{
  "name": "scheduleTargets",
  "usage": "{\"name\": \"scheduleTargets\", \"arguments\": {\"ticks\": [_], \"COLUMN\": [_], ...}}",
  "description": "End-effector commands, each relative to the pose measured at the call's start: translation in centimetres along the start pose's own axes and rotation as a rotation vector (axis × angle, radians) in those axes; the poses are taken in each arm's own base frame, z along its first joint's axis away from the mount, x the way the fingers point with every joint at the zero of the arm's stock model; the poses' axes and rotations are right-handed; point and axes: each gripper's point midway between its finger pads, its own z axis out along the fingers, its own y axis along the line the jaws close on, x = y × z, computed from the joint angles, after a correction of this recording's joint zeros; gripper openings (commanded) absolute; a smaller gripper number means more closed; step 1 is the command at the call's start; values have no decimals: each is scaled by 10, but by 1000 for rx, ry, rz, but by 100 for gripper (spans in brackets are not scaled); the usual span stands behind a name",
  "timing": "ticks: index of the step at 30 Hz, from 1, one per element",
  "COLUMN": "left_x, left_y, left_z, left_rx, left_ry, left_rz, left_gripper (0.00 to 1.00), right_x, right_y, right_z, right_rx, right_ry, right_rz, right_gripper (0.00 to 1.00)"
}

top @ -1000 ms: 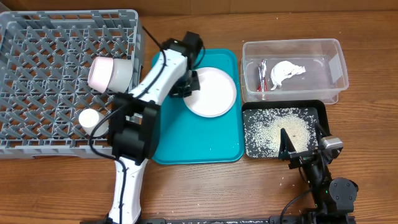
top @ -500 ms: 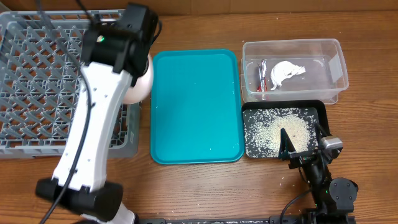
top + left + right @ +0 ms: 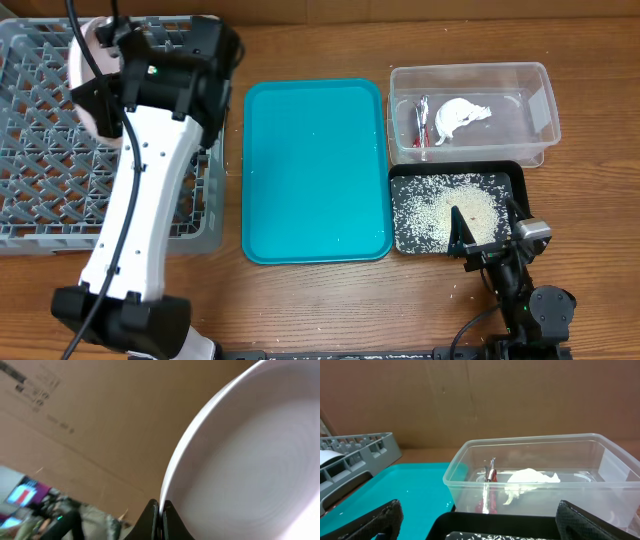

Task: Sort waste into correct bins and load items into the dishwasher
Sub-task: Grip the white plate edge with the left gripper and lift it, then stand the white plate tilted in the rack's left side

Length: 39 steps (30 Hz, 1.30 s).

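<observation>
My left gripper (image 3: 112,40) is shut on the rim of a pale white-pink plate (image 3: 88,90) and holds it on edge over the grey dish rack (image 3: 40,150). In the left wrist view the jaws pinch the plate (image 3: 240,455) at its rim. My right gripper (image 3: 487,228) is open and empty above the black tray (image 3: 510,175), which holds rice grains (image 3: 445,210). The clear tub (image 3: 468,68) holds the red-and-silver wrapper (image 3: 422,122) and the white napkin (image 3: 460,115). The bowl, cup and chopsticks do not show.
The teal serving tray (image 3: 315,170) lies bare between the rack and the bins. My left arm crosses the rack's right side. The right wrist view shows the tub (image 3: 545,442), wrapper (image 3: 490,475), napkin (image 3: 527,480), teal tray (image 3: 415,485) and rack corner (image 3: 360,450).
My left gripper lifted the plate off the teal tray and carried it left over the dish rack, turning it on edge. The right arm has not moved.
</observation>
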Motion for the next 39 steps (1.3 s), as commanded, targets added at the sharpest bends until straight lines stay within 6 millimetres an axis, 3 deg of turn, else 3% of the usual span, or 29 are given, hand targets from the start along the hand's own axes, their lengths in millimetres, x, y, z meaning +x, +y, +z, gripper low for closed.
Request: {"name": "scheduleTargets", "arguments": {"ticks": [1,8,11,15,19,25,35,39], "left_x": [19,53,62,58,45,31,58,53], "left_y": [2,-9,-33,-57,-92,-103,-115,-99], "left_z": [40,92,109,120,125,132,143,145], "left_rx": [-147,-223,-150,-100,60,125,140,45], "left_ry": [41,140,186,160,111,55,86,84], "left_rz": [6,-26,-4,66,195,248,268,263], "left_gripper": [4,4,4,4,4,4,4,4], "right_x": [1,1,1,1,1,1,1,1], "right_y": [-2,-2,-2,-2,-2,-2,-2,-2], "right_z": [0,0,0,0,0,0,0,0], "right_rx": [6,6,6,6,6,6,6,6], "right_ry": [-6,-6,-6,-6,-6,-6,-6,-6], "right_rz": [-5,-5,-5,-5,-5,-5,-5,-5], "right_gripper": [100,100,100,100,100,100,100,100]}}
